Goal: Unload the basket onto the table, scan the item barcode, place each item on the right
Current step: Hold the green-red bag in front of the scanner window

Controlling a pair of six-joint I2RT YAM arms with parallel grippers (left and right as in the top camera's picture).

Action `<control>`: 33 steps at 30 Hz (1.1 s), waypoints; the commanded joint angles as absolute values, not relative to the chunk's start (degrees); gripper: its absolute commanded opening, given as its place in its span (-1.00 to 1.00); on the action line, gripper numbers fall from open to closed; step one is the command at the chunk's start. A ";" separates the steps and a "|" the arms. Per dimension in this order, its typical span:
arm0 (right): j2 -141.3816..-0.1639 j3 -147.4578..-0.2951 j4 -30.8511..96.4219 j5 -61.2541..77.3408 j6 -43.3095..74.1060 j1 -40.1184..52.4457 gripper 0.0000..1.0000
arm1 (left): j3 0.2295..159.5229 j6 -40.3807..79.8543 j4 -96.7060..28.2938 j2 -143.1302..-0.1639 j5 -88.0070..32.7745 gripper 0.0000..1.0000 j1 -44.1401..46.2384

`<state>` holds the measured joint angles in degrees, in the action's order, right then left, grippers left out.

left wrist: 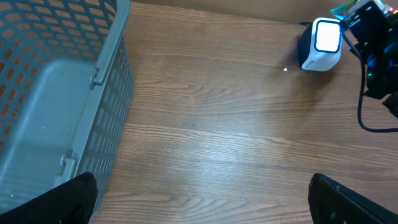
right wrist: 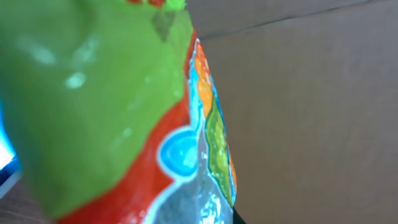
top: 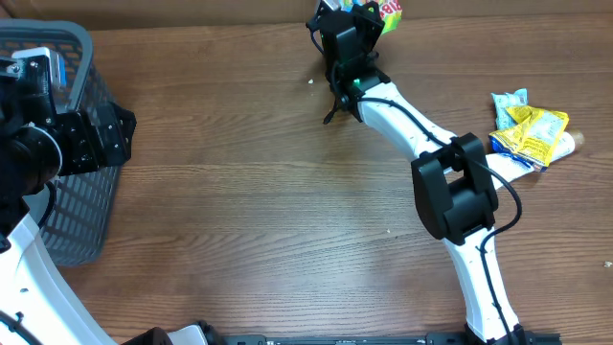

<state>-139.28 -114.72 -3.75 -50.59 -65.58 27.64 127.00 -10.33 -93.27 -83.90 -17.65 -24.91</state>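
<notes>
**Reference object:** the scanner (left wrist: 321,45), a white unit with a lit window, standing on the wooden table (top: 249,192) at its far edge, as seen in the left wrist view.

**Task item:** A snack packet (right wrist: 99,106), printed in green, red and orange, is held up just beside the scanner. It fills most of the right wrist view, and a plain brown panel (right wrist: 311,112) is seen behind it. No barcode can be made out on the visible face. Whether the packet touches the scanner cannot be told.

**Right gripper** (top: 356,24): It is positioned just beside the scanner, on the side away from the basket. The jaws are closed on the snack packet. The fingers themselves are hidden behind the packet in the right wrist view.

**Left gripper** (left wrist: 200,186): It is located well apart from the scanner, across the table. The fingers (left wrist: 74,199) are spread wide at the two lower corners of the left wrist view, and nothing is held between them. Only bare table is seen in the gap.

**Other items:** A grey mesh basket (top: 86,206) stands well apart from the scanner, beneath the left arm. A small pile of packets (top: 529,134), yellow and pale blue, lies well apart from the scanner, beyond the right arm.
</notes>
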 commanded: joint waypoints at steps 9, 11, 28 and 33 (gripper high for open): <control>-140.70 -115.37 -8.95 -58.22 -65.91 28.42 -0.92 | 126.85 -11.16 -93.17 -83.99 -18.44 1.00 -25.36; -140.70 -115.37 -8.95 -59.61 -65.89 28.86 -0.92 | 126.85 -11.14 -93.17 -83.99 -18.44 1.00 -25.36; -140.70 -115.37 -9.89 -67.07 -68.36 32.49 -0.92 | 126.85 -11.16 -93.17 -83.99 -18.46 0.99 -25.36; -140.70 -115.37 -9.54 -67.75 -69.76 32.73 -0.92 | 126.85 -11.14 -93.17 -83.99 -18.46 0.99 -25.36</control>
